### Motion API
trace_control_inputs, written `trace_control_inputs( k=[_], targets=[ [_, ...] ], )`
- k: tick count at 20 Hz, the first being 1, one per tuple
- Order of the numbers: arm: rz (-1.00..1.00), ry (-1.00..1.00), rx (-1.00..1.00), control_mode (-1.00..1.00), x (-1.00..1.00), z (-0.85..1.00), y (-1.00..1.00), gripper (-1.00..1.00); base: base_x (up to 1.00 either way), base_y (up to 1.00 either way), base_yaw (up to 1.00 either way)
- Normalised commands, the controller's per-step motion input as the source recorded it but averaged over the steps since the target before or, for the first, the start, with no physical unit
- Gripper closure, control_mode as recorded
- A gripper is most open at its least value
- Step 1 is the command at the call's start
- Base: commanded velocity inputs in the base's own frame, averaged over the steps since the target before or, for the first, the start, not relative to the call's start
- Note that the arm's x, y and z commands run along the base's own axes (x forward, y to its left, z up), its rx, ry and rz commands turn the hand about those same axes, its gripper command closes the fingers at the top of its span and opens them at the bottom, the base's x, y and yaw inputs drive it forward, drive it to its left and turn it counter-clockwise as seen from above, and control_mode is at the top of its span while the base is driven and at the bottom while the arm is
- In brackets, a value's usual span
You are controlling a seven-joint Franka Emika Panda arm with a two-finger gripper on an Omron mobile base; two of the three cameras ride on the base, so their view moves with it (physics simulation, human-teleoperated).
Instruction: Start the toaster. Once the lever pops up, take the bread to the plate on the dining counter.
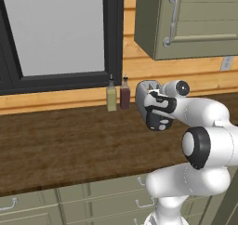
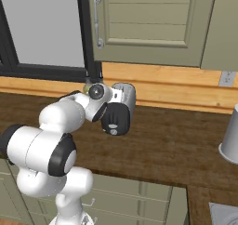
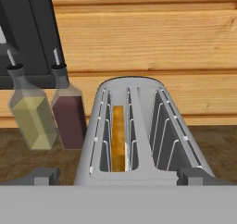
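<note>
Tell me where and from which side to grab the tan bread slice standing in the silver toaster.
Grip the tan bread slice by its top crust edge, coming straight down from above. It stands on edge, sunk in the left slot of the silver-grey toaster, so only that narrow upper edge is exposed. Set the open hand with one finger on each flat face; the slot walls probably leave little room.

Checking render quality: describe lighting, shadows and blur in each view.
Left base view: even, flat light, no visible shadows beside the bottles. Right base view: sharp, no glare on the toaster. Hand view: crisp, the bread evenly lit inside its slot.
</note>
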Motion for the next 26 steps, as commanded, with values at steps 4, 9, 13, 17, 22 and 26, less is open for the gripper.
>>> trace_control_inputs(
  k=[4, 9, 13, 17, 22, 26],
  targets=[
    [0.0, 0.0, 0.0, -1.0, 0.0, 0.0, 0.0, -1.0, 0.0, 0.0, 0.0],
    [0.0, 0.0, 0.0, -1.0, 0.0, 0.0, 0.0, -1.0, 0.0, 0.0, 0.0],
    [0.0, 0.0, 0.0, -1.0, 0.0, 0.0, 0.0, -1.0, 0.0, 0.0, 0.0],
    [0.0, 0.0, 0.0, -1.0, 0.0, 0.0, 0.0, -1.0, 0.0, 0.0, 0.0],
    [0.0, 0.0, 0.0, -1.0, 0.0, 0.0, 0.0, -1.0, 0.0, 0.0, 0.0],
    [0.0, 0.0, 0.0, -1.0, 0.0, 0.0, 0.0, -1.0, 0.0, 0.0, 0.0]
  ],
)
